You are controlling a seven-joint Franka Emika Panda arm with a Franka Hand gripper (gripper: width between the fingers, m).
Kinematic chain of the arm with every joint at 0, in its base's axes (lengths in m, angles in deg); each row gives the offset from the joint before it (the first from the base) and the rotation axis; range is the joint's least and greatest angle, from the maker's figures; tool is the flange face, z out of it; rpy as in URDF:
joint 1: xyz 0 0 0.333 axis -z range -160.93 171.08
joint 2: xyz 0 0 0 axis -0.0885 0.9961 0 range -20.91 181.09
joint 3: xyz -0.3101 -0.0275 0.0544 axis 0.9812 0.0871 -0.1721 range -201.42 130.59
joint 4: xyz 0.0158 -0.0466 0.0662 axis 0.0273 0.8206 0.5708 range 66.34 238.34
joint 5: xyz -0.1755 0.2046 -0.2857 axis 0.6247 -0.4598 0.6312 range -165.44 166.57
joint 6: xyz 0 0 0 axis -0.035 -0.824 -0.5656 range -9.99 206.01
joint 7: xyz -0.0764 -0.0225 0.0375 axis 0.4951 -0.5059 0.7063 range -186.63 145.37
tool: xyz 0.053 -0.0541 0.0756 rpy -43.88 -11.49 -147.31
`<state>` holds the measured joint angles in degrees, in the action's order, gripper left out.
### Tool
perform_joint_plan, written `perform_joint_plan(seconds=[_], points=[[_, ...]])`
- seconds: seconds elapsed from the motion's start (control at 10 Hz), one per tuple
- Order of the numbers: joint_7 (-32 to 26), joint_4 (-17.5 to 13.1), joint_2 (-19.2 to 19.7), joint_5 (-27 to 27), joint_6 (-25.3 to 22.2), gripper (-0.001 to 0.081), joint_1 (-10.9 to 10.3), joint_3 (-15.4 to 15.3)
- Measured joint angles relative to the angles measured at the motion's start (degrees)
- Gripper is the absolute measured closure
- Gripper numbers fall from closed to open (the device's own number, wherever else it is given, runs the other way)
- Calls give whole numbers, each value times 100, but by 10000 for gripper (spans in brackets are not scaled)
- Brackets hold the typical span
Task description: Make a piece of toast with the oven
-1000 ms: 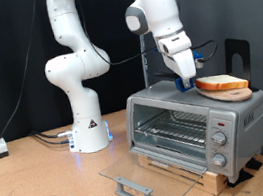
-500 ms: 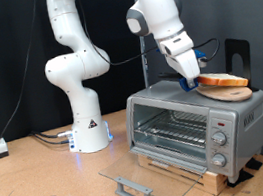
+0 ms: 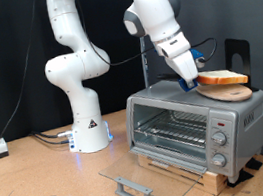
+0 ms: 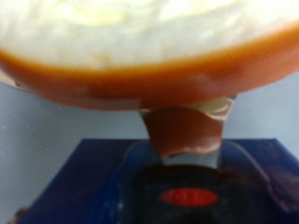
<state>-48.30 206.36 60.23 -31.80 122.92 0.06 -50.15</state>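
One white Panda arm reaches from its base at about 9 o'clock in the exterior view toward the oven [image 3: 197, 125] at about 4 o'clock. That oven is a silver-grey countertop unit whose glass door [image 3: 155, 167] lies swung down flat in front of it, handle [image 3: 133, 190] toward 6 o'clock, so the wire rack [image 3: 170, 132] inside is exposed. Two knobs [image 3: 219, 141] run down its panel on the exterior view's right side. It sits on a low wooden block [image 3: 179, 170] on the brown table [image 3: 45, 188].

On the oven's roof, at about 2 o'clock in the exterior view, lies a round light wooden board [image 3: 224, 93], and just above it is the piece of toast [image 3: 221, 79], pale face up with an orange-brown crust. The gripper [image 3: 195, 74] is at the toast's 9 o'clock edge, blue-tipped fingers slanted down toward it. From the exterior view I cannot tell whether the slice is resting on the board or raised just off it.

The wrist view is filled by the toast [image 4: 149, 47] very close up, its crust curving across the frame, with a shiny metal spatula blade reaching under the slice. The fingers look clamped on the spatula's black handle. Behind it is blurred grey surface and a dark blue part of the gripper
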Motion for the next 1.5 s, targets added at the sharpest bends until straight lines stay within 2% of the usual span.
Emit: perform_joint_plan(seconds=[0.3, 0.4, 0.6, 0.8, 1.1, 1.3, 1.5], points=[[-459, 20, -277, -283, -385, 415, 30, 478], [-524, 95, -414, -288, -446, 415, 31, 550], [-524, 104, -392, -287, -445, 415, 38, 571], [-689, 128, -408, -288, -509, 415, 113, 832], [-1040, 137, -456, -154, -807, 415, 392, 1314], [-1203, 131, -477, 92, -967, 415, 611, 1563], [-1433, 67, -479, 429, -1320, 415, 819, 1837]])
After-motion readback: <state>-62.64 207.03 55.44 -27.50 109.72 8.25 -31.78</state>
